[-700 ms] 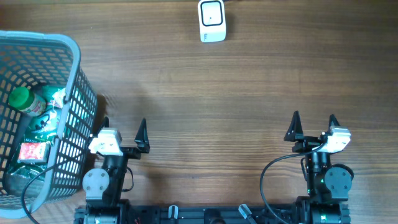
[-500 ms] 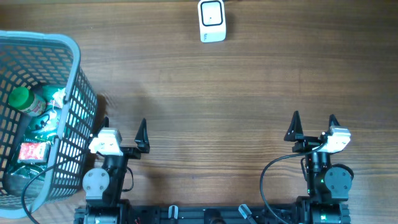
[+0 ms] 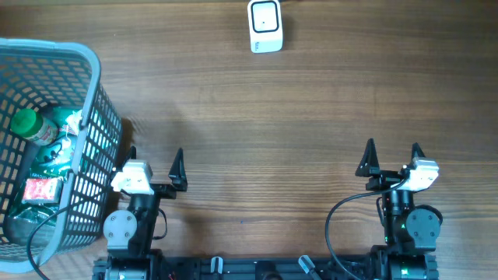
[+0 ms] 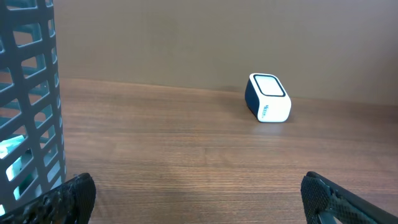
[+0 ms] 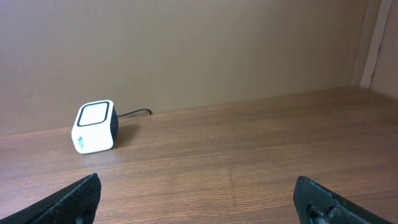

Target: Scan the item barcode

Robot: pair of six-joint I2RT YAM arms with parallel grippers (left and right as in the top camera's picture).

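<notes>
Two robot arms sit parked at the near edge of a wooden table (image 3: 311, 109), the left gripper (image 3: 155, 159) at about 7 o'clock in the overhead view and the right gripper (image 3: 393, 152) at about 5 o'clock. Both point toward 12 o'clock. Each pair of black fingers is spread wide and holds nothing, with only bare wood between the tips. The left wrist view shows one textured fingertip (image 4: 71, 199) in each lower corner, and the right wrist view shows the same, its fingertips (image 5: 78, 196) far apart.

The barcode scanner (image 3: 265, 26), a small white box with a dark-framed window on top, stands at 12 o'clock on the table's far side, well apart from both grippers. From the left wrist it lies toward 1 o'clock (image 4: 268, 98), and from the right wrist toward 10 o'clock (image 5: 94, 127), where a thin dark cable (image 5: 134, 113) trails from its back.

The goods are in a grey plastic basket (image 3: 54, 48) at 9 o'clock, just beside the left gripper. Its latticed wall (image 4: 55, 112) fills the left edge of the left wrist view. Inside lies a bottle with a green cap (image 3: 27, 124), its cap toward 10 o'clock, and nearer the arm's base is a red-labelled item (image 3: 40, 189). What else lies beneath them cannot be made out through the mesh. A black cable (image 3: 342, 214) loops beside the right arm's base.
</notes>
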